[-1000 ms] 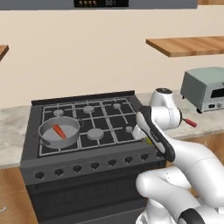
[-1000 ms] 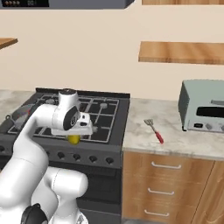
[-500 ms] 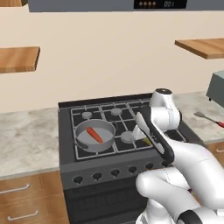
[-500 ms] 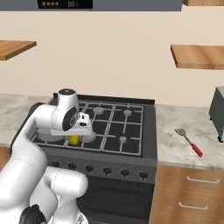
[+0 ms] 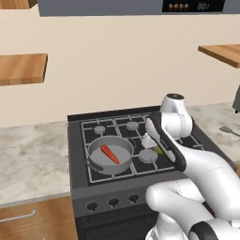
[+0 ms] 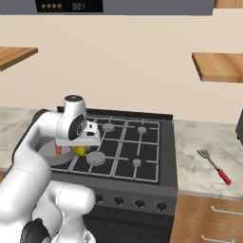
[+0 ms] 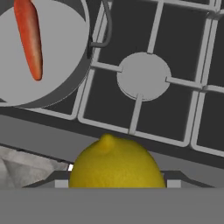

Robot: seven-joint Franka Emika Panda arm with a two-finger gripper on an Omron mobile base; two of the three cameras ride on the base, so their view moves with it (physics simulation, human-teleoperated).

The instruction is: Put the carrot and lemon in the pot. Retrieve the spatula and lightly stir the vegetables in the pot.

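The grey pot (image 5: 93,162) stands on the stove's front left burner with the orange-red carrot (image 5: 110,154) lying inside it. My gripper (image 6: 80,146) hangs over the stove's front, just right of the pot, shut on the yellow lemon (image 6: 80,151). In the hand view the lemon (image 7: 116,166) sits between the jaws at the bottom, with the pot (image 7: 57,85) and carrot (image 7: 29,37) at upper left. My forearm hides most of the lemon (image 5: 160,151) in the left base view. The red-handled spatula (image 6: 214,166) lies on the counter right of the stove.
The black stove (image 6: 142,156) has raised grates and a row of knobs (image 6: 139,203) along its front. Marble counter (image 5: 33,164) runs on both sides. Wooden shelves (image 6: 220,66) hang on the wall, and a range hood (image 5: 140,5) sits above.
The base has driven left, so the stove, pot and counter sit further right in both base views and the toaster has almost left the frame. The lemon stays in the gripper.
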